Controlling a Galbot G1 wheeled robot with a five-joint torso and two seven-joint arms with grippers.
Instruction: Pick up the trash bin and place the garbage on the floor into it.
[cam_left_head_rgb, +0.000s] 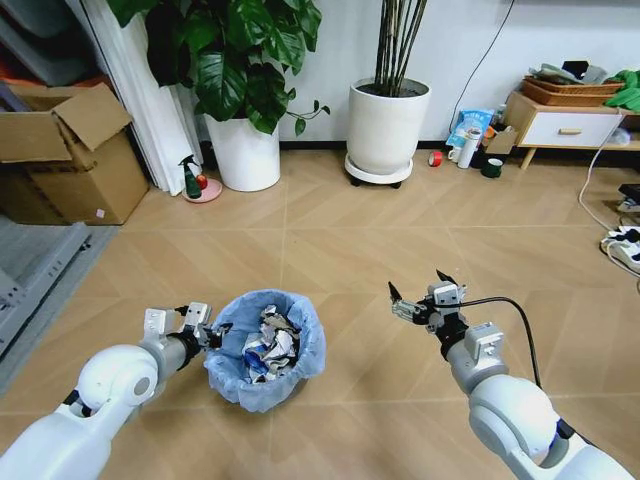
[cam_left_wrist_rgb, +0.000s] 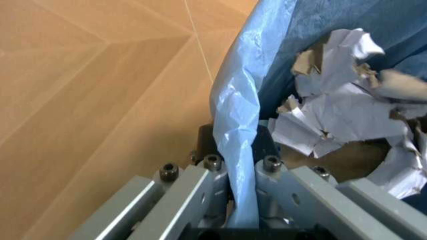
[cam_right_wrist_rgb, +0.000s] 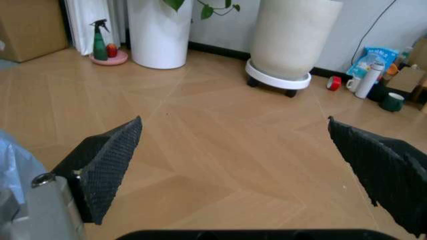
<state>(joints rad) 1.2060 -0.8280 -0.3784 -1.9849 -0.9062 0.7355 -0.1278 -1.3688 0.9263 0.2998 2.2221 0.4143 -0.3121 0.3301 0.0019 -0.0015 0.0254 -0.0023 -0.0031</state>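
The trash bin (cam_left_head_rgb: 232, 378), dark and lined with a crinkled light-blue bag, is low in the head view, left of centre. Garbage (cam_left_head_rgb: 270, 340) lies inside it: crumpled white paper and coloured wrappers. My left gripper (cam_left_head_rgb: 212, 333) is shut on the bin's left rim. The left wrist view shows the bag's edge (cam_left_wrist_rgb: 235, 110) pinched between the two fingers, with crumpled paper (cam_left_wrist_rgb: 340, 110) just beyond. To the right of the bin, my right gripper (cam_left_head_rgb: 416, 283) hangs open above bare floor with nothing in it. Its dark pads (cam_right_wrist_rgb: 107, 160) are spread wide in the right wrist view.
Two large white plant pots (cam_left_head_rgb: 243, 150) (cam_left_head_rgb: 387, 125) stand at the back wall, with a green spray bottle (cam_left_head_rgb: 190, 180) beside the left one. A cardboard box (cam_left_head_rgb: 60, 160) is at far left. A low cabinet (cam_left_head_rgb: 565, 125), a mug (cam_left_head_rgb: 491, 168) and cables (cam_left_head_rgb: 625, 245) are at right.
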